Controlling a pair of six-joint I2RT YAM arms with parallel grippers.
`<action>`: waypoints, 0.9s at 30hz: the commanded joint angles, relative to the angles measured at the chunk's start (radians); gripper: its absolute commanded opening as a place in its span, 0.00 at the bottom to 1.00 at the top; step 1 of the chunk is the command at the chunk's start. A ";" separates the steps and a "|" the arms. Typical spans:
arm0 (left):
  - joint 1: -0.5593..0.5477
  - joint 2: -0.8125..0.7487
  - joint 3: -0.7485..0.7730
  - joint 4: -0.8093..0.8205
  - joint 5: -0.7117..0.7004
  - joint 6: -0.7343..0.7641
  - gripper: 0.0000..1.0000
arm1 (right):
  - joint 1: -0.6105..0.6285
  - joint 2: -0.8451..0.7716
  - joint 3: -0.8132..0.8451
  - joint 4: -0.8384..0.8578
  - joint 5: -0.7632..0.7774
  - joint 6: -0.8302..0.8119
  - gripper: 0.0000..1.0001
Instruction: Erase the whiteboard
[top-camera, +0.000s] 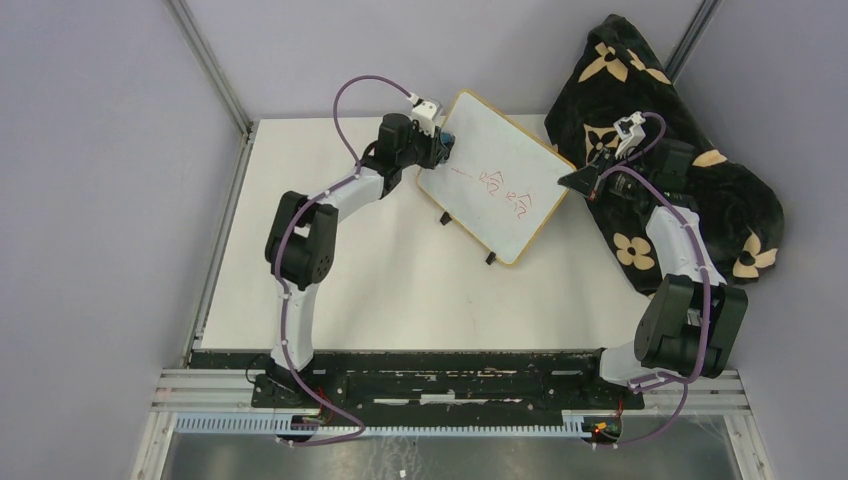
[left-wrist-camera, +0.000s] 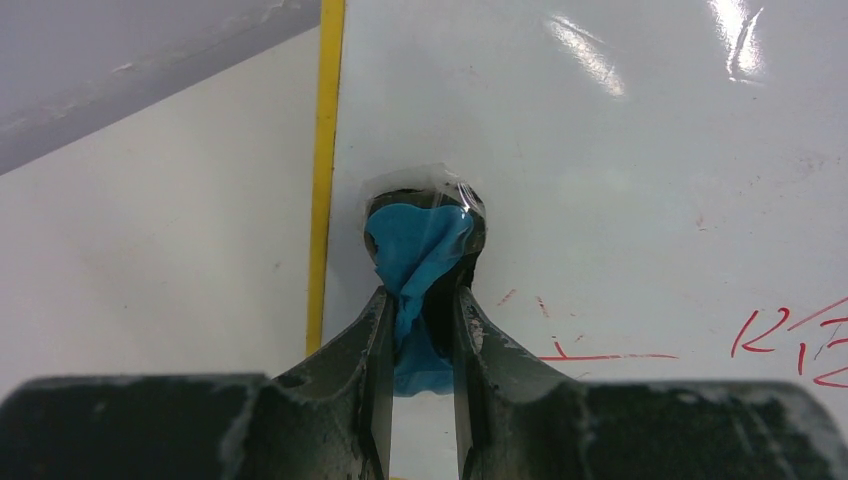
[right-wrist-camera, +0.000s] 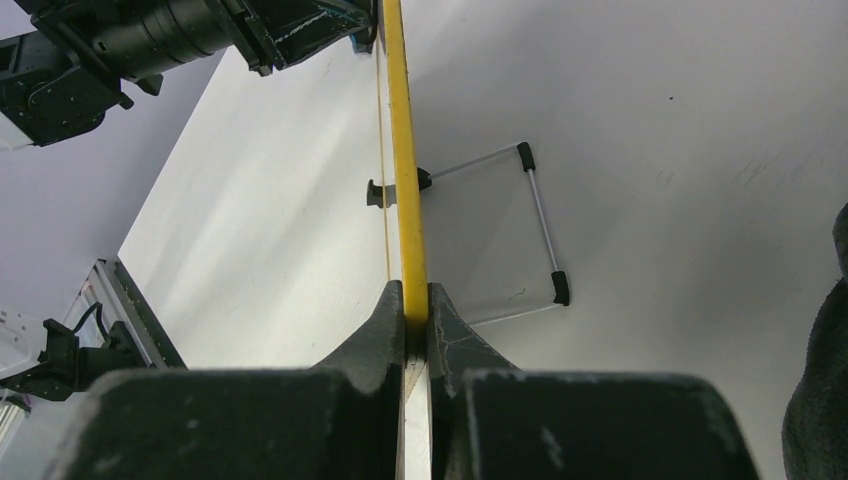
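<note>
The whiteboard (top-camera: 495, 180), white with a light-wood frame, lies tilted at the table's far middle and carries red marks (top-camera: 505, 188). My left gripper (top-camera: 443, 148) is at its far left edge, shut on the small blue eraser (left-wrist-camera: 415, 262), which presses on the board's white face (left-wrist-camera: 600, 200) just right of the yellow frame edge (left-wrist-camera: 328, 150). Red marks (left-wrist-camera: 790, 335) lie to the right of the eraser. My right gripper (top-camera: 578, 180) is shut on the board's right frame edge (right-wrist-camera: 405, 170), seen edge-on in the right wrist view.
A black blanket with tan flower prints (top-camera: 690, 150) is bunched at the back right, under my right arm. The board's wire stand with black feet (right-wrist-camera: 535, 225) shows beneath it. The white table (top-camera: 350, 280) stretches in front, with metal rails (top-camera: 450, 385) at the near edge.
</note>
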 joint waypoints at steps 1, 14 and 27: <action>-0.012 0.006 0.032 0.001 -0.005 0.009 0.03 | 0.027 0.024 0.000 -0.076 -0.003 -0.068 0.01; -0.119 -0.121 -0.177 0.083 0.056 -0.035 0.03 | 0.030 0.023 0.001 -0.080 -0.002 -0.071 0.01; -0.053 -0.047 -0.062 0.020 0.009 -0.002 0.03 | 0.032 0.023 0.008 -0.089 -0.001 -0.076 0.01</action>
